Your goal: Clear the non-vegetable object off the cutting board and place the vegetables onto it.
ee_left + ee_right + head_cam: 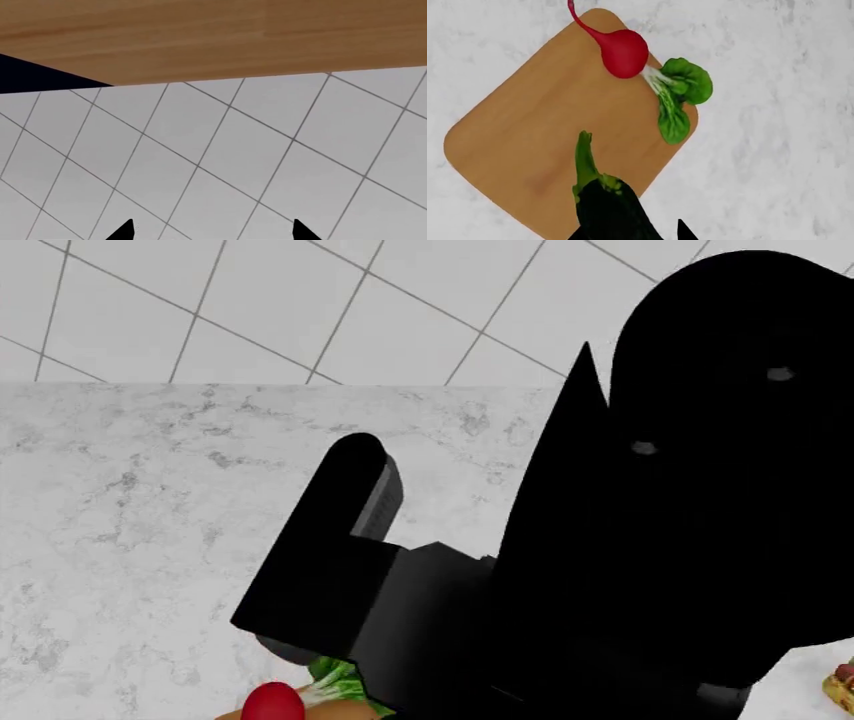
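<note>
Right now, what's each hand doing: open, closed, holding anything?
Left hand: open, holding nothing, facing tiled wall.
Right hand: over the cutting board, an eggplant at its tips; grip cannot be told.

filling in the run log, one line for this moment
radish: on cutting board | eggplant: in right end effector, over board | hot dog: off board

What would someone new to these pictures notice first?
Probably the bright red radish lying at one edge of the wooden cutting board on the marble counter, its green leaves spilling past the rim. Next, a dark eggplant with a green stem, over the board and close to the right claw. In the head view, the black arm blocks much of the scene, with the hot dog just peeking in off the board.
</note>
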`<state>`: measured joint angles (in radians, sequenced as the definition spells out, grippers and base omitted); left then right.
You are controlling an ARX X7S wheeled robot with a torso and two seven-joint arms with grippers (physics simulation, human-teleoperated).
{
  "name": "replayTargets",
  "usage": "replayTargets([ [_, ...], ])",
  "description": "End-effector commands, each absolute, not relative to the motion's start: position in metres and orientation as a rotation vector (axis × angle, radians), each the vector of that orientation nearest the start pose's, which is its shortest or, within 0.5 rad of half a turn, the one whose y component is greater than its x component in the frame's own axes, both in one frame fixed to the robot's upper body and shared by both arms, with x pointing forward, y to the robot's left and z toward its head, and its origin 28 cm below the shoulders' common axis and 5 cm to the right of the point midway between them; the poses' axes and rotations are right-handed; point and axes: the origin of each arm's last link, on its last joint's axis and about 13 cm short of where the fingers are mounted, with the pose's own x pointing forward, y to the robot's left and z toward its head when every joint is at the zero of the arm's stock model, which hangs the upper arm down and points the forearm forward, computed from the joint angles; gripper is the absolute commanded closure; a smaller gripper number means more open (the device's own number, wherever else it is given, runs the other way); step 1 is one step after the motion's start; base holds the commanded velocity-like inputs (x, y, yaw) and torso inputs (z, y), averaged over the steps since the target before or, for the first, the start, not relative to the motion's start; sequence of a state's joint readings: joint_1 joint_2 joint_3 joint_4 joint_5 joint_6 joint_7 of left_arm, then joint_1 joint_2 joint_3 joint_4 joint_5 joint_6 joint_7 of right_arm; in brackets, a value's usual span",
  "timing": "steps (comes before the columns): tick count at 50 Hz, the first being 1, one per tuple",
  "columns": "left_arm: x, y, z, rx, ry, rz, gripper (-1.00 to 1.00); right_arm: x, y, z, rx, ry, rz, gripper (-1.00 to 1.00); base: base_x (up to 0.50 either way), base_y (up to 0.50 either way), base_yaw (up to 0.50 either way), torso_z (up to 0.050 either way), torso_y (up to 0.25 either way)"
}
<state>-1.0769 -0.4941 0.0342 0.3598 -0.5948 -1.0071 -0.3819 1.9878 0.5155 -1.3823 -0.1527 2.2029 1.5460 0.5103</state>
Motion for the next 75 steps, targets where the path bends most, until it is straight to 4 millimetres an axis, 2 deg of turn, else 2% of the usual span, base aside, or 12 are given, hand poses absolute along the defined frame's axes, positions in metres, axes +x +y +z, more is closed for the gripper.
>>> replayTargets([
  [1, 0.288, 0.281, 0.323, 0.050, -0.383, 0.150, -1.00, 0.239, -0.062, 0.339, -0.920, 0.857, 0.964, 1.00, 0.00, 0.00, 0.00, 0.000, 0.000],
  [22, 0.288, 0.283, 0.320, 0.047, -0.375, 0.157, -1.00, 0.243, -0.045, 0.339, -0.929, 0.789, 1.049, 1.00, 0.00, 0.00, 0.00, 0.000, 0.000],
  [35, 0.289, 0.282, 0.319, 0.048, -0.374, 0.155, -1.00, 0.249, -0.035, 0.330, -0.907, 0.761, 1.119, 1.00, 0.00, 0.00, 0.00, 0.000, 0.000],
  [52, 0.292, 0.283, 0.319, 0.046, -0.369, 0.160, -1.00, 0.267, -0.023, 0.317, -0.876, 0.719, 1.178, 1.00, 0.00, 0.00, 0.00, 0.000, 0.000],
  [75, 0.289, 0.284, 0.322, 0.046, -0.377, 0.168, -1.00, 0.263, -0.025, 0.296, -0.813, 0.796, 1.227, 1.00, 0.00, 0.00, 0.00, 0.000, 0.000],
])
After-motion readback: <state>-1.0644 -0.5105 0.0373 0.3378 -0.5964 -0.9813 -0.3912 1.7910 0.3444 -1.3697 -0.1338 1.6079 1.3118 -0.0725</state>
